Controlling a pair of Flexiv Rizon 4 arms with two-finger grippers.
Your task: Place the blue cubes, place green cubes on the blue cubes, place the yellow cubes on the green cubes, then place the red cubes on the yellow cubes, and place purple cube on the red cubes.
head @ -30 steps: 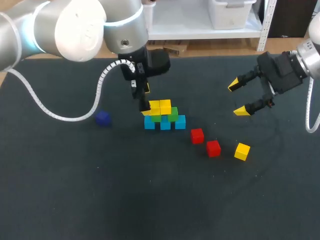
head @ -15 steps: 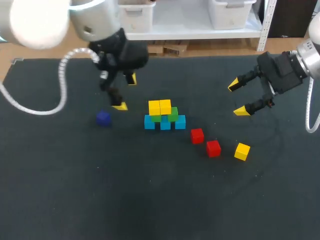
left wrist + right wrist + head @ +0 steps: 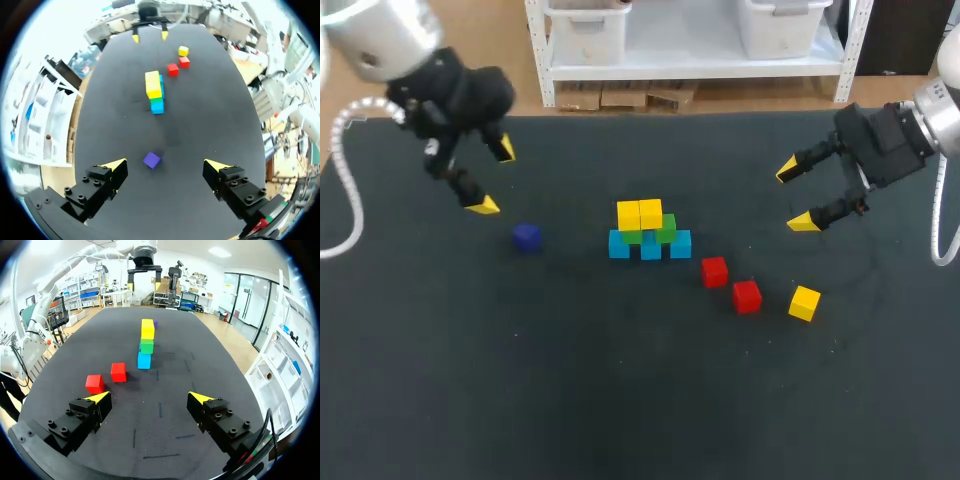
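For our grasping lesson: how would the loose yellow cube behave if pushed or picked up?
Flat-faced, the yellow cube probably slides, not rolls. Crisp edges suggest it stays rigid when squeezed. Standing alone, it should lift cleanly.

Stack mid-table: 3 blue cubes (image 3: pixel 680 244) in a row, green cubes (image 3: pixel 666 228) on them, 2 yellow cubes (image 3: pixel 651 213) on top. 2 red cubes (image 3: pixel 714 271) and 1 loose yellow cube (image 3: pixel 804 302) lie to its right, purple cube (image 3: pixel 526 236) to its left. Left gripper (image 3: pixel 494 178) and right gripper (image 3: pixel 796 196): jaws spread, nothing held.
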